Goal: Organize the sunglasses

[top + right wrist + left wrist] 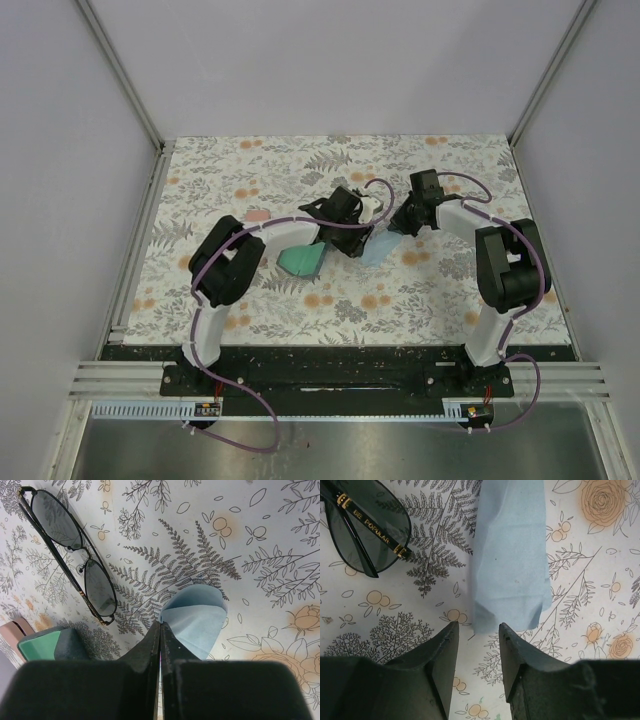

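Pinching a light blue square cloth, the right gripper is clamped tight; thin dark-framed sunglasses lie at its ten o'clock. The left gripper gapes partway, empty.

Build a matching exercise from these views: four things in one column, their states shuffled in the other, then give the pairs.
1. left gripper
2. right gripper
3. dark sunglasses
4. blue cloth

A. folded, lying flat
B. jaws open, empty
C. one end pinched between fingers
D. shut on the blue cloth

Pairs: 1-B, 2-D, 3-A, 4-C
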